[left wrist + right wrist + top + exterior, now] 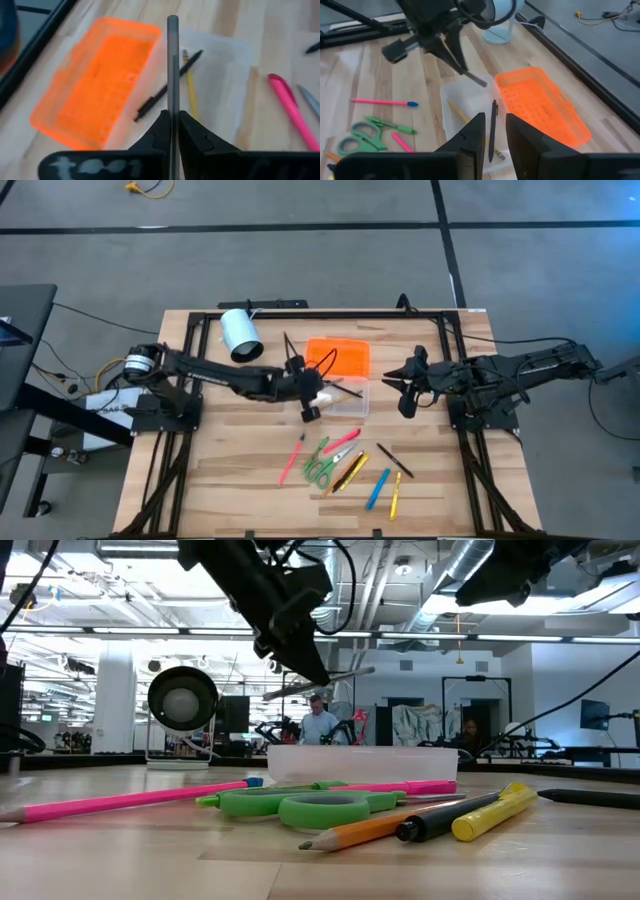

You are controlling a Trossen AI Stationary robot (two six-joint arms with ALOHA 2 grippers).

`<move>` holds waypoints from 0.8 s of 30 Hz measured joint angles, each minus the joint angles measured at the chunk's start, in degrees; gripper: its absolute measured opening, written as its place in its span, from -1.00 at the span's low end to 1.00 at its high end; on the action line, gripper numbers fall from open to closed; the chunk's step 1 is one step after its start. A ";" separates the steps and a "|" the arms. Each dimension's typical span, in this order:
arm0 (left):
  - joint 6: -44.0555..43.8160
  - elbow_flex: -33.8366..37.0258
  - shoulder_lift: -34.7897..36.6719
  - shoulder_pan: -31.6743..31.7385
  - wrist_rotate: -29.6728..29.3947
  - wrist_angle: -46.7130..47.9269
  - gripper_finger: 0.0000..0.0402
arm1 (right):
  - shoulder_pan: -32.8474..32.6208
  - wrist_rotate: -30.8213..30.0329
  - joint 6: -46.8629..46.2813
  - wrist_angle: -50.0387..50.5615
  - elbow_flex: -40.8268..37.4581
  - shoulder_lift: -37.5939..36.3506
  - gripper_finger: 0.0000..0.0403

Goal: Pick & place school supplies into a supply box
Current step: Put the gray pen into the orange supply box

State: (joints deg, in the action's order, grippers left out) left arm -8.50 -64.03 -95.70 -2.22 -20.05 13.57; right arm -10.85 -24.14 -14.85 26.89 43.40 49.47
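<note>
Your left gripper (173, 131) has its fingers clamped on a grey pencil (173, 65), held above the clear box (345, 398), beside its orange lid (338, 357). Inside the box lie a yellow pencil (189, 85) and a black pen (167, 87). Your right gripper (403, 383) hovers near the box, fingers apart, holding nothing. Remaining supplies, including the green scissors (319, 467), lie on the counter (230, 470).

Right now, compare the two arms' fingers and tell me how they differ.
The left gripper has its fingers shut on a thin grey pen; the right gripper holds nothing, its fingers slightly apart. The left gripper hangs over the clear box, where a yellow pencil and a black pen already lie; the right gripper waits beside the box, off to its right. Both are dark two-finger grippers raised above the table.
</note>
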 joint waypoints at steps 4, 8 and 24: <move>2.55 0.00 0.00 1.92 1.90 -2.00 -0.99 | 0.00 -0.28 -0.97 -1.05 0.00 0.00 -0.64; 5.60 0.02 -1.33 3.27 4.40 -5.73 -0.99 | 0.00 -0.63 -1.69 -3.00 0.00 0.00 -0.64; 7.60 0.15 -9.33 3.82 9.27 -13.90 -0.99 | -0.02 -0.59 -6.24 -6.55 0.02 0.02 -0.64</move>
State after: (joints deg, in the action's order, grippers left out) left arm -0.90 -63.88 -105.03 1.60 -10.78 -0.33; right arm -10.87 -24.73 -21.08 20.34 43.42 49.50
